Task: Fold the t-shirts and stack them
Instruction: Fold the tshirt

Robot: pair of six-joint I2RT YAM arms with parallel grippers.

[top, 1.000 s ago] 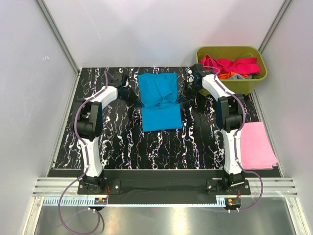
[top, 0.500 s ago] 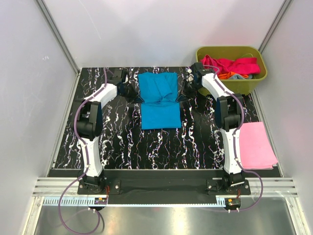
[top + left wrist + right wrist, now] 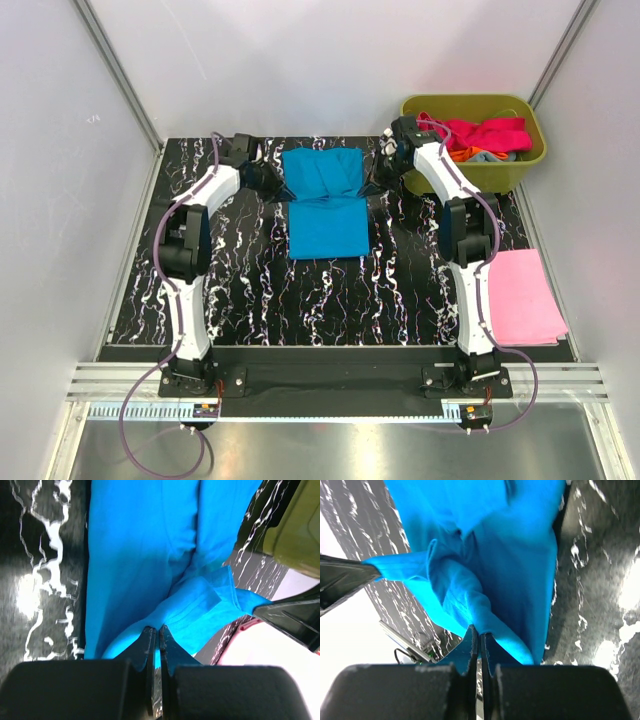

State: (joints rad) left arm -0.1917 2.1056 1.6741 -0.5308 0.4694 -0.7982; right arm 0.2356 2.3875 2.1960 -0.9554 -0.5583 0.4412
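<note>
A cyan-blue t-shirt [image 3: 325, 200] lies on the black marbled table [image 3: 240, 290], its near part folded back over the far part. My left gripper [image 3: 278, 188] is shut on the shirt's left edge [image 3: 150, 625]. My right gripper [image 3: 372, 183] is shut on the shirt's right edge [image 3: 485, 620]. Both hold the lifted fold low over the cloth. A folded light pink t-shirt [image 3: 525, 297] lies at the table's right edge. Magenta, orange and grey-blue shirts [image 3: 480, 138] sit in the tub.
An olive-green plastic tub [image 3: 475, 140] stands at the back right corner, close to my right arm. Grey walls enclose the table on three sides. The black table surface shows in front of the blue shirt.
Both grippers have moved away from me toward the back of the table, carrying the shirt's near edge further over the far part. The visible near panel has grown slightly longer.
</note>
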